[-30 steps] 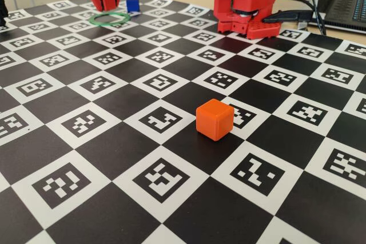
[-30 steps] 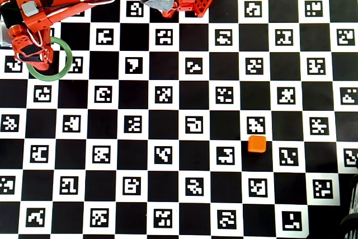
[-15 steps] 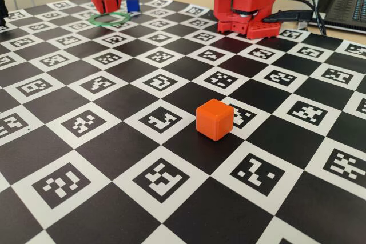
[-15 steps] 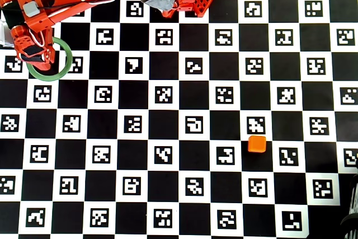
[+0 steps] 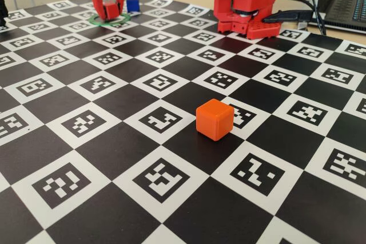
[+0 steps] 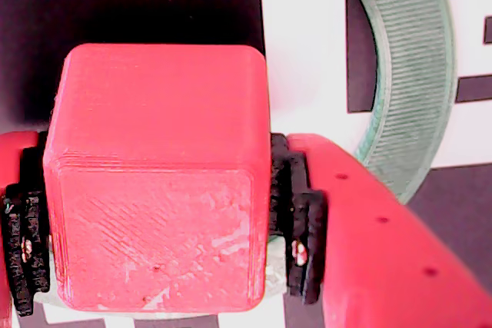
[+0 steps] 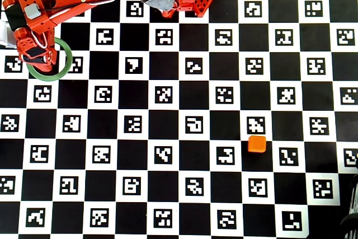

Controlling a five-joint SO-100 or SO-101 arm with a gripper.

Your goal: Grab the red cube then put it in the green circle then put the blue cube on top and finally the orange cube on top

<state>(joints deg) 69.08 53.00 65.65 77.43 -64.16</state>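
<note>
The gripper (image 6: pixel 161 213), clenched on the red cube (image 6: pixel 157 167), has lowered over the green circle (image 5: pixel 108 20) (probably touching down); release comes next, blue cube (image 5: pixel 132 3) just beyond.

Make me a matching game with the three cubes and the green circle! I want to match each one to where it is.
Things:
1. red cube
2. blue cube
3. orange cube
4. green circle

Places:
A. alone near the middle of the board
B. flat on the board under the pincer
C. squeezed between the pincer's fingers
D. just behind the ring, fixed view

Pairs: 1-C, 2-D, 3-A, 4-B
</note>
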